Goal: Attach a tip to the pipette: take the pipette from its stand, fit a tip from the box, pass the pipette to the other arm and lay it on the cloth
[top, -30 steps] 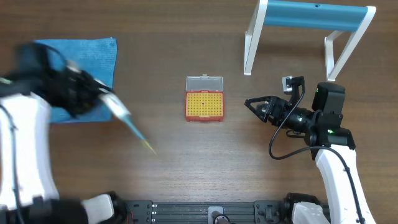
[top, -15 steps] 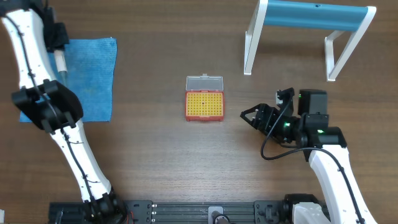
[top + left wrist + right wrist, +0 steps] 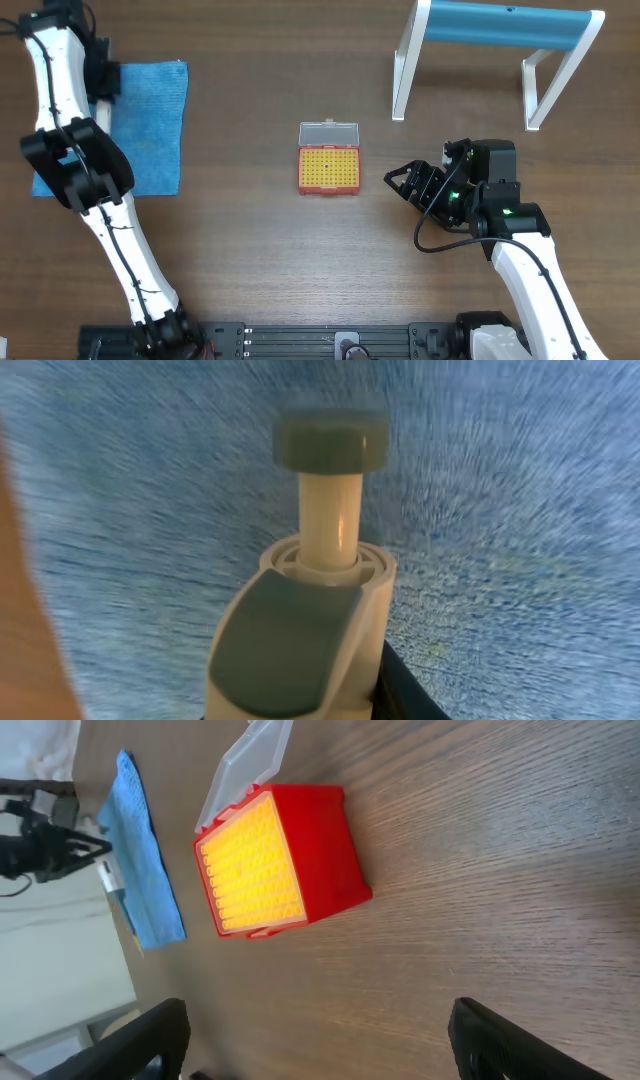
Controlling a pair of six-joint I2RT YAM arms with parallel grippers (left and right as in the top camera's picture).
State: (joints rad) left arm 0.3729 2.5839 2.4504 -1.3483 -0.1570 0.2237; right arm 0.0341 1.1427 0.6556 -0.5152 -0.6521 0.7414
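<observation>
Left wrist view, pipette (image 3: 320, 590) head gripped by left claw (image 3: 100, 78), cloth (image 3: 520, 510) blurred, tip hidden, right claw (image 3: 400, 181) spread wide near tip box (image 3: 300, 850)

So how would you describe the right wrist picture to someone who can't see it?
A red tip box full of yellow tips stands on a wooden table, its clear lid hinged open. The right gripper is open and empty, short of the box. A blue cloth lies farther off.
</observation>
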